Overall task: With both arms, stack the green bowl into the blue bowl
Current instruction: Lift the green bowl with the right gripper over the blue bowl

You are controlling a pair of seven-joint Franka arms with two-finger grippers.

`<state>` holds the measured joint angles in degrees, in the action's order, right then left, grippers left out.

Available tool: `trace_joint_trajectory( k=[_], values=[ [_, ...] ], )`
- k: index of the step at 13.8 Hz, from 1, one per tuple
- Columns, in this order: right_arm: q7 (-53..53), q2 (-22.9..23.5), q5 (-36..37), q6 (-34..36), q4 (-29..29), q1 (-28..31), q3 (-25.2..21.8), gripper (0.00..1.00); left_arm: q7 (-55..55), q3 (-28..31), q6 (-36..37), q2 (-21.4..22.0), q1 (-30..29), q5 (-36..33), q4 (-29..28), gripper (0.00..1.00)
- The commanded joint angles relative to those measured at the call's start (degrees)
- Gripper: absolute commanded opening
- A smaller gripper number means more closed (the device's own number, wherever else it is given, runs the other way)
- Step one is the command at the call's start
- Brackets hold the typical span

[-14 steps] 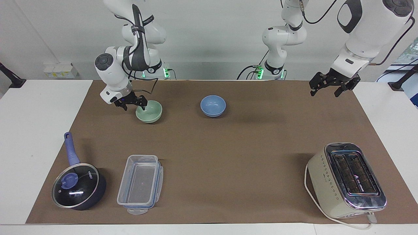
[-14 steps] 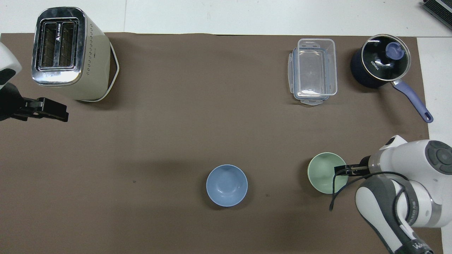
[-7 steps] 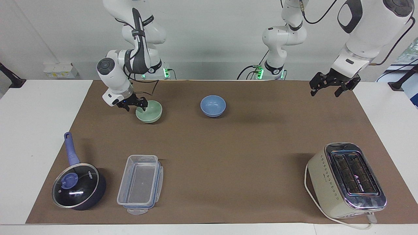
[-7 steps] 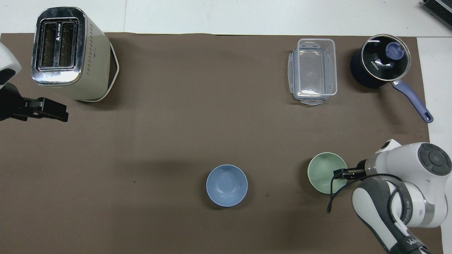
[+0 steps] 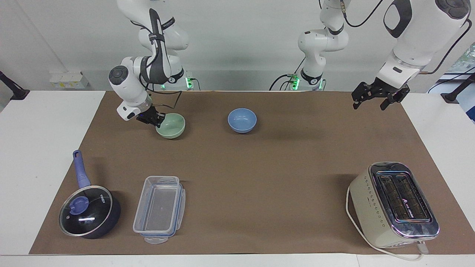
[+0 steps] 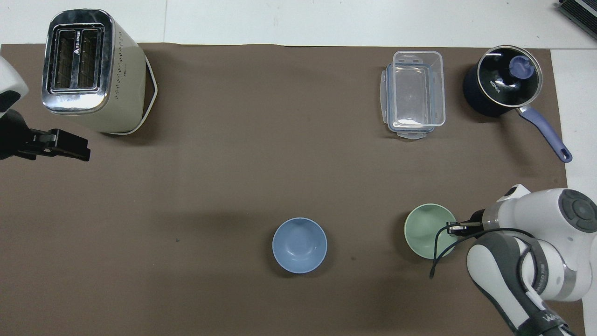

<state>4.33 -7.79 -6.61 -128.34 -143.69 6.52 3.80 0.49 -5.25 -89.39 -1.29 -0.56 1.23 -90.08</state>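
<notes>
Green bowl (image 5: pixel 171 125) sits tilted on the desk (image 5: pixel 237 174) beside the blue bowl (image 5: pixel 242 119), toward the right arm's end; right gripper (image 5: pixel 153 119) jaws pinch its rim. Left gripper (image 5: pixel 374 97) waits, jaws spread. The thin rim hold could slip on lifting.

wall (image 5: pixel 241 44): plain white | table (image 5: pixel 44 148): white | mat (image 5: pixel 259 178): brown | light: even
</notes>
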Motion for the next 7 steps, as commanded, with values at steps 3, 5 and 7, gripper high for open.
trace_joint_trajectory(
  k=[3, 5, 7],
  values=[
    [1.3, -2.7, -3.7, 7.7, 3.6, -0.4, 1.1, 0.00, -0.6, -0.5, 0.2, -0.1, -0.7, -0.8, 0.4, 1.00],
    [0.9, -4.0, -6.8, 11.4, 5.3, -4.2, 1.0, 0.00, -0.6, -0.5, 0.2, -0.1, -0.7, -0.8, 0.4, 1.00],
    [-2.7, -5.5, -7.8, 12.7, 5.8, -8.7, 1.1, 0.00, -0.6, -0.5, 0.2, -0.1, -0.6, -0.8, 0.4, 1.00]
  ],
)
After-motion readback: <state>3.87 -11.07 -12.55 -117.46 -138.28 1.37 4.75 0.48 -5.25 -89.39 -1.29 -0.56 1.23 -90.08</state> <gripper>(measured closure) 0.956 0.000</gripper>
